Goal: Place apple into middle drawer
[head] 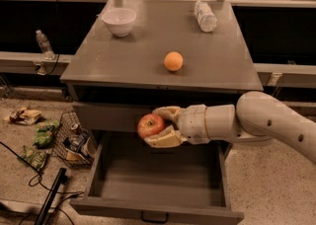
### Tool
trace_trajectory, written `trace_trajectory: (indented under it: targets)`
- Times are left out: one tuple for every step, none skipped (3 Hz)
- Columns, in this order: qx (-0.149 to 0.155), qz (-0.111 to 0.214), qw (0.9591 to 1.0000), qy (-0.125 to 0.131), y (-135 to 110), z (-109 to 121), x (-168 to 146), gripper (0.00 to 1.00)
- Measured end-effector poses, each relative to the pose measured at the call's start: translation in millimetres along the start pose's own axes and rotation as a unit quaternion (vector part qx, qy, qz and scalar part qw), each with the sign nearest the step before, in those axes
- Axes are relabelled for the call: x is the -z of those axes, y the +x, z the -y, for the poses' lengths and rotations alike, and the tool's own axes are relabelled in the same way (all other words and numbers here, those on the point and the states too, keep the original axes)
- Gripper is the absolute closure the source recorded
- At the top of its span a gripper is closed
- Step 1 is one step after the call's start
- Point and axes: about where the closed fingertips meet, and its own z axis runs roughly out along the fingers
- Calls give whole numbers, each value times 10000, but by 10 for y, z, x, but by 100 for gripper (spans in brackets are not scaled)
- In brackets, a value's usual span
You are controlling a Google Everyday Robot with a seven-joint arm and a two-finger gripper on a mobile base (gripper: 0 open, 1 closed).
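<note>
The robot's cream-coloured two-finger hand (153, 128) is closed around a round red apple with yellowish patches (150, 125). One finger curves over the top of the apple and the other lies under it, so the fruit is pinched between them. The hand reaches in from the right on a thick, smooth white arm (276, 120).

The apple hangs in front of the lower edge of the shut grey drawer front (106, 115). It is above the rear part of the wide, deep grey middle drawer (148, 208), the lowest one visible in the grey cabinet. That middle drawer is pulled well out. Its grey inside is bare, and a black bar handle (154, 217) shows at its front edge. The apple is clear of the drawer floor and touches only the hand.

On the flat grey worktop (138, 56) sit three things, well apart:
- A small plain orange fruit (173, 61) is near the middle.
- A white round bowl (119, 20) is at the far left corner.
- A clear plastic bottle (205, 16) lies on its side at the far right.

On the speckled floor to the left of the cabinet is a wire basket (71, 137) with crumpled snack packets (42, 137) beside it. Another small plastic bottle (43, 44) stands on the ledge behind.
</note>
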Motion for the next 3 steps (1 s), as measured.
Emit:
trace_trajectory:
  targets:
    - [-166, 78, 9998, 10, 91, -48, -54, 100]
    - [-618, 83, 9980, 135, 365, -207, -121, 100]
    - [-962, -59, 9950, 250, 688, -403, -149, 100]
